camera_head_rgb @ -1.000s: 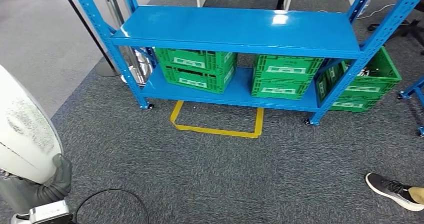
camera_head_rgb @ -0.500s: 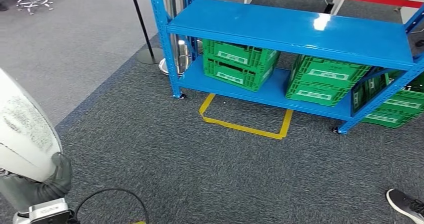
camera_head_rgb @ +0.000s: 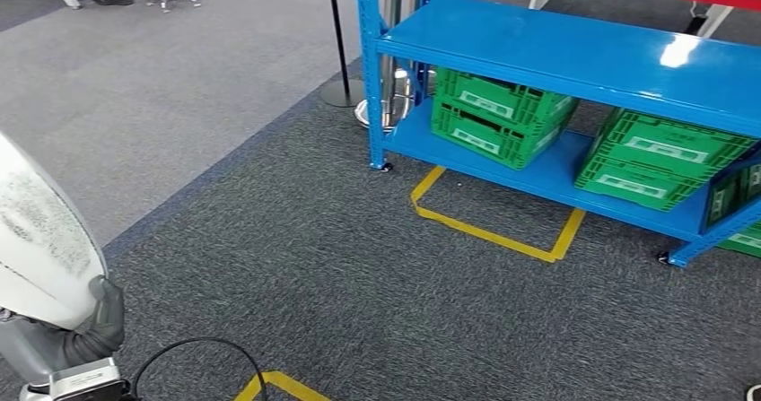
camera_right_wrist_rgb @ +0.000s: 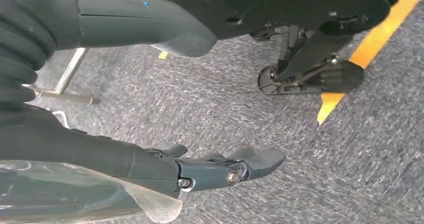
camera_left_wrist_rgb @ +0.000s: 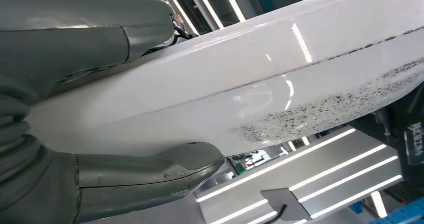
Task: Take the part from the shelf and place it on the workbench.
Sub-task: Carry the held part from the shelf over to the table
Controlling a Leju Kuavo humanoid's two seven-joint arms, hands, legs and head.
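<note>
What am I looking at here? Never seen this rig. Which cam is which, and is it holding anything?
It is a two-legged humanoid robot with two arms and many-fingered hands. The wide picture is from its head, looking down at grey carpet, a blue shelf with green crates, and yellow floor tape. The other two come from cameras at the wrists. The left hand grips a large white part, thumb on one side and fingers on the other. The right hand holds nothing and hangs over the carpet.

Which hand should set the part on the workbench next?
Left. The left hand already grips the white part; the right hand hangs open over the carpet, holding nothing.
</note>
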